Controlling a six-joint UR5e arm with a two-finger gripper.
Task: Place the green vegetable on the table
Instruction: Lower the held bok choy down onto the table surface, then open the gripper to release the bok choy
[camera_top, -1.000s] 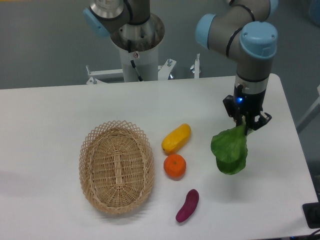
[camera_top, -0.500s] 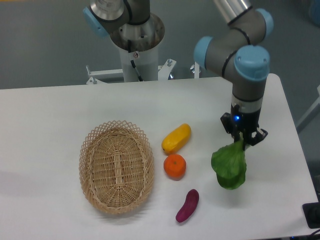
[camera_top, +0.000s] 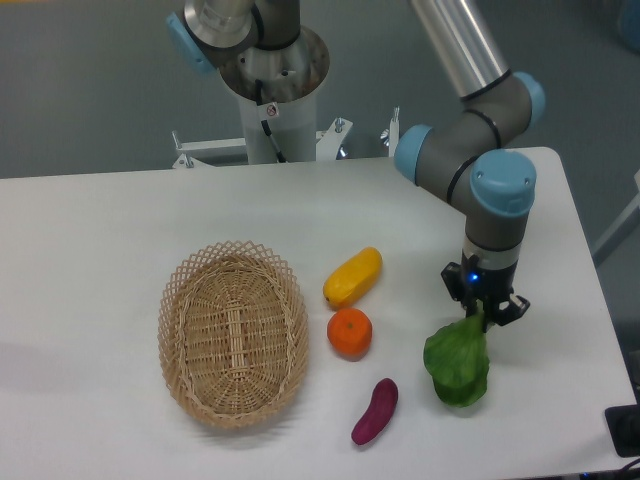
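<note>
Right of the orange (camera_top: 350, 333), our claw (camera_top: 480, 314) pinches the green vegetable (camera_top: 457, 363) by its stem, leaf grazing the bench (camera_top: 120, 220) for release.

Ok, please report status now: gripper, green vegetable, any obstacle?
Gripper shut on green vegetable stem. Leaf low, at the table; contact unclear. Nothing blocking; purple piece lies apart.

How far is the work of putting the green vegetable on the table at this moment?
Done: the green vegetable is out of the basket, over bare table to the right of the orange. In hand: the pincer grips its stem end, with the leaf hanging down at or near the surface; contact is unclear. Left: open the pincer and lift away.
</note>
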